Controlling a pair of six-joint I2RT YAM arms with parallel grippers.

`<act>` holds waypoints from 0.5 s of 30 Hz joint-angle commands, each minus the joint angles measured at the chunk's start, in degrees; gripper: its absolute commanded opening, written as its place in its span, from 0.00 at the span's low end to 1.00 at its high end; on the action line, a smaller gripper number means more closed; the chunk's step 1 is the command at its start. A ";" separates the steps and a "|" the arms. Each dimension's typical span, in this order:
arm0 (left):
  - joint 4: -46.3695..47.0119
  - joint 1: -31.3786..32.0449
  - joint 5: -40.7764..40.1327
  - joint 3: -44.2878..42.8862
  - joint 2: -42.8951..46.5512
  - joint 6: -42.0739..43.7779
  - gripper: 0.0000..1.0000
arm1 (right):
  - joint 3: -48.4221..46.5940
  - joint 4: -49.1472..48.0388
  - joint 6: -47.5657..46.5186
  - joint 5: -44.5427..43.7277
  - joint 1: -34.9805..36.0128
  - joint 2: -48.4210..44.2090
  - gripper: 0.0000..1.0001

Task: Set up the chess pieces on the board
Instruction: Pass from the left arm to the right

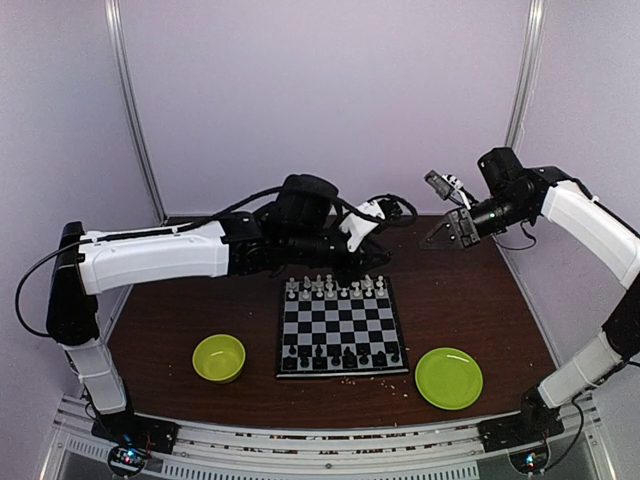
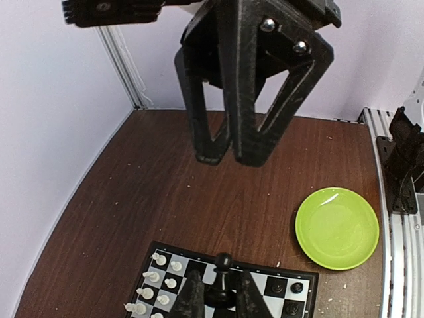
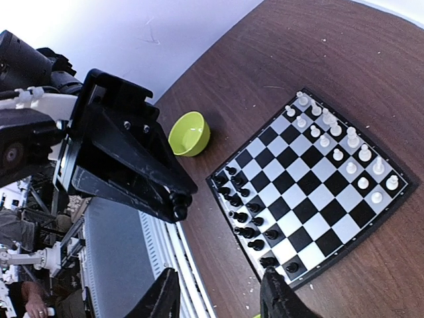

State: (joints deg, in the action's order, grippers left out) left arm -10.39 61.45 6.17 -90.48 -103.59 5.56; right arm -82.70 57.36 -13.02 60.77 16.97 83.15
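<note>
Left wrist view: my left claw [image 2: 220, 303] is clenched on one glossy black piece [image 2: 223, 273], held above the checked board [image 2: 264, 285]. Right wrist view: my right claw [image 3: 218, 301] hangs released near the board. Top view: white chess pieces [image 1: 335, 288] fill the far rows, black ones the near side. My left arm [image 1: 150, 255] overhangs the far edge. A green bowl [image 1: 219, 357] sits left and a flat green plate [image 1: 449, 377] right, on the dark wood table [image 1: 170, 330].
</note>
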 commanded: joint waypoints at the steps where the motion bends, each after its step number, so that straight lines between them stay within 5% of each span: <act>1: 3.46 0.33 -1.14 -3.30 -1.14 0.23 0.12 | -2.23 1.28 3.71 6.16 1.50 1.72 0.40; 15: 1.82 1.21 -0.17 -6.60 -3.08 0.82 0.13 | -1.93 -3.79 8.94 9.40 4.62 3.30 0.38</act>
State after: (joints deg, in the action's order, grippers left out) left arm -10.50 62.19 5.76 -95.04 -106.00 5.85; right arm -83.68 55.92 -6.13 68.05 20.97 86.06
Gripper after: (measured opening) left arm 0.127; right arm 0.388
